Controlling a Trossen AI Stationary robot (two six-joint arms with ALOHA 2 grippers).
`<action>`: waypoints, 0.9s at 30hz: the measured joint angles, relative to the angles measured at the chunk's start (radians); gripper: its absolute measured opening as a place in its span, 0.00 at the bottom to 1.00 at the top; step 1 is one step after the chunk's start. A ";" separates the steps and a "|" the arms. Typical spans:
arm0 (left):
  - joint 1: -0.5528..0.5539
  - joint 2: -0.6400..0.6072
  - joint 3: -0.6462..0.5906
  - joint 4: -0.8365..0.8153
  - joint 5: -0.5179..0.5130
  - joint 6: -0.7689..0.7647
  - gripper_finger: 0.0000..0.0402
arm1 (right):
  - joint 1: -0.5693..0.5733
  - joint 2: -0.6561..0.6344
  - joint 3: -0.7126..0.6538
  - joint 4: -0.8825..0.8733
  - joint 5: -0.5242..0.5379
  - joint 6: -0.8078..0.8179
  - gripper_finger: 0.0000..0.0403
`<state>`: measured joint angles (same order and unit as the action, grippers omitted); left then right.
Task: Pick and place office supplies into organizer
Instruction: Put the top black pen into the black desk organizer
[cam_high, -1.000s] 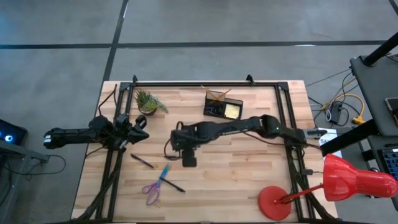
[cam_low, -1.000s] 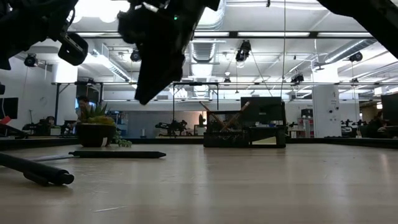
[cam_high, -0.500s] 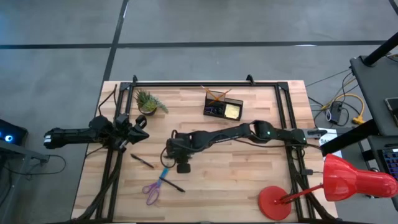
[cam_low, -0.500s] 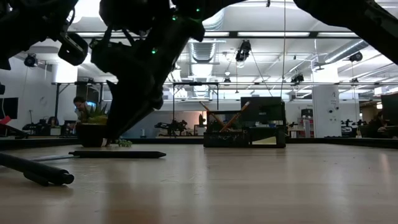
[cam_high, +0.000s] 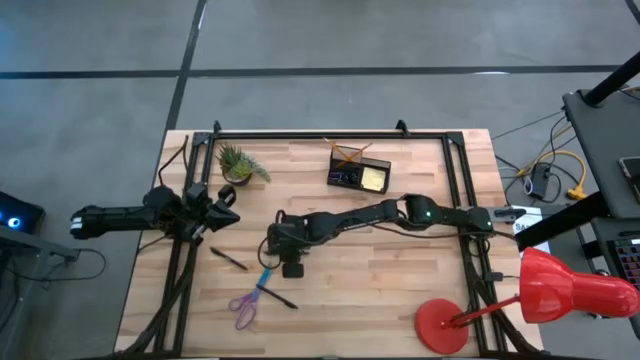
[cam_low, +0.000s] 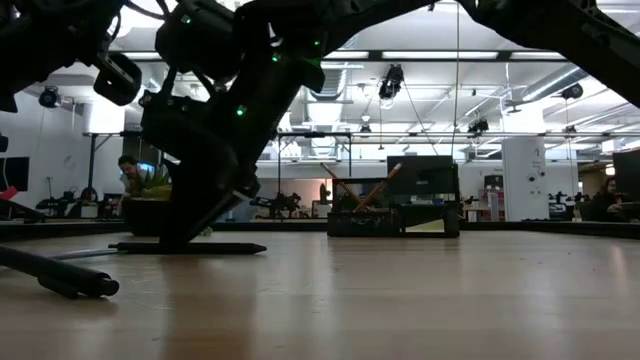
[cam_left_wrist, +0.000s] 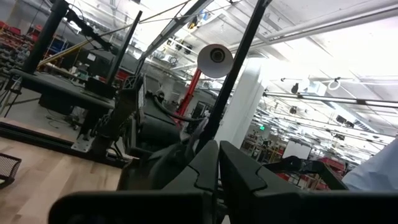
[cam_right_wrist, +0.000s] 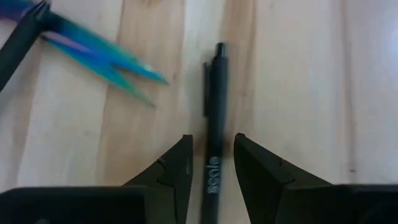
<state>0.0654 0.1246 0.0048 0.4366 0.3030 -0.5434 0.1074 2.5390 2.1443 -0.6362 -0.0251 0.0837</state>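
Note:
My right gripper (cam_right_wrist: 211, 140) is open, pointing down, low over the table's middle (cam_high: 290, 265). Its fingers stand on either side of a black pen (cam_right_wrist: 216, 93) that lies flat on the wood, with a small gap on each side. The gripper hides this pen in the high view; the low view shows it (cam_low: 230, 247) under the fingertips (cam_low: 185, 235). The scissors (cam_high: 245, 302), with purple handles and blue blades (cam_right_wrist: 106, 59), lie close by. The black organizer (cam_high: 358, 172) stands near the far edge and holds orange pencils and a yellow pad. My left gripper (cam_high: 225, 205) waits shut at the table's left.
Two more black pens lie on the table, one left of the gripper (cam_high: 228, 259) and one across the scissors (cam_high: 282, 298). A green potted plant (cam_high: 238, 162) stands far left and a red lamp (cam_high: 545, 290) near right. Bare wood lies between the gripper and the organizer.
My right gripper has moved a little toward the table's left and come down from well above the table, until its fingertips are level with the black pen. The pens, the scissors and the organizer have stayed where they were.

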 joint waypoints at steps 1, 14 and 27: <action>0.000 -0.001 0.000 0.000 0.000 0.000 0.00 | -0.002 0.000 -0.004 0.001 0.000 0.000 0.25; 0.000 -0.001 0.000 0.000 0.000 0.000 0.00 | -0.016 -0.008 -0.065 0.047 -0.002 0.120 0.25; 0.000 -0.001 0.000 0.000 0.000 0.000 0.00 | -0.006 -0.007 -0.077 0.049 0.032 0.219 0.06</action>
<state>0.0652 0.1238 0.0048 0.4370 0.3027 -0.5434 0.1017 2.5320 2.0669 -0.5870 0.0067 0.3026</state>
